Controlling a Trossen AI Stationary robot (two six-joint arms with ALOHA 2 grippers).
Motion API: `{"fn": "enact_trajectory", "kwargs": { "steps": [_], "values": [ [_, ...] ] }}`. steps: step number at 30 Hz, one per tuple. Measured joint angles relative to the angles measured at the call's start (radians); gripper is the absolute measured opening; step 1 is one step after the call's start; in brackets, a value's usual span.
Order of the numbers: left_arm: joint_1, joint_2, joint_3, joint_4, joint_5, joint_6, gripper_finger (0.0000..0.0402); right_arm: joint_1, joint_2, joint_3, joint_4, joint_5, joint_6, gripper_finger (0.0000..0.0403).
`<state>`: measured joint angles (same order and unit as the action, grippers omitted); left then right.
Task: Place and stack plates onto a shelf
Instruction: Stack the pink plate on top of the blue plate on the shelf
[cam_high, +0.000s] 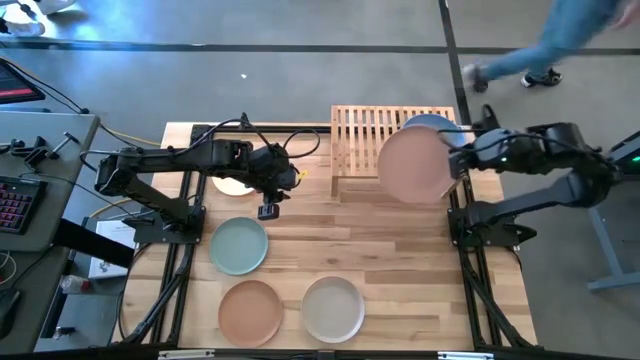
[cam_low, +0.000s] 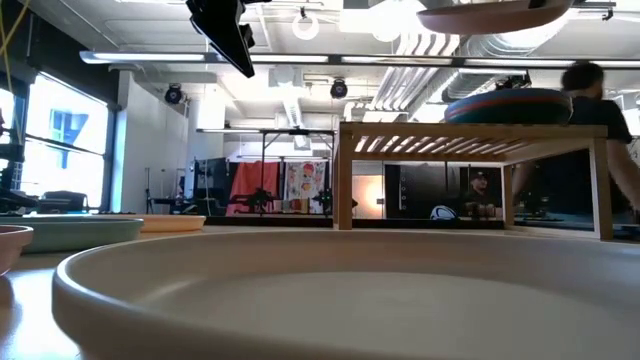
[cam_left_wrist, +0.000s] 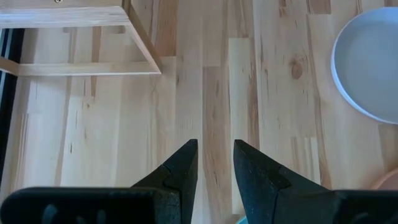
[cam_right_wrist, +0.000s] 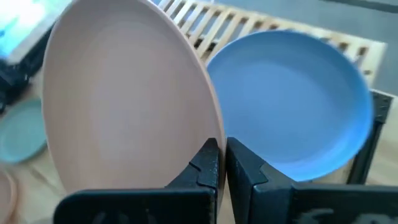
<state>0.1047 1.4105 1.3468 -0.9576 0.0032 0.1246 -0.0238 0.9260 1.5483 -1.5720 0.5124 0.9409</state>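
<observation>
The right gripper (cam_right_wrist: 222, 163) is clenched on the rim of a round, shallow, matte pink plate (cam_high: 413, 165), holding it in the air over the right half of the low light-wood slatted shelf (cam_high: 365, 128) — the plate reaches from the gripper toward the middle of the surface. Beneath and just behind it, a round matte blue plate (cam_right_wrist: 298, 106) tops a stack on the shelf's right end. The left gripper (cam_left_wrist: 214, 163) hangs above the bare plank surface (cam_left_wrist: 205, 99) near the shelf's front-left corner, its fingers parted and grasping nothing. A pale green plate (cam_high: 238, 246), a terracotta plate (cam_high: 250, 312) and a beige plate (cam_high: 332, 309) lie flat on the surface nearer the front — all well apart from both grippers. A cream plate (cam_high: 232, 184) shows partly under the left arm.
</observation>
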Motion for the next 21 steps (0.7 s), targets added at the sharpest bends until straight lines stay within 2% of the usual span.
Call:
{"fn": "enact_trajectory", "kwargs": {
  "steps": [9, 21],
  "values": [
    [0.000, 0.000, 0.000, 0.000, 0.000, -0.015, 0.0092, -0.083, -0.178, -0.087, 0.000, 0.076, 0.117, 0.0000],
    [0.000, 0.000, 0.000, 0.033, 0.000, -0.042, 0.0092, -0.097, -0.349, -0.347, 0.001, 0.220, 0.479, 0.0000]
  ]
}}
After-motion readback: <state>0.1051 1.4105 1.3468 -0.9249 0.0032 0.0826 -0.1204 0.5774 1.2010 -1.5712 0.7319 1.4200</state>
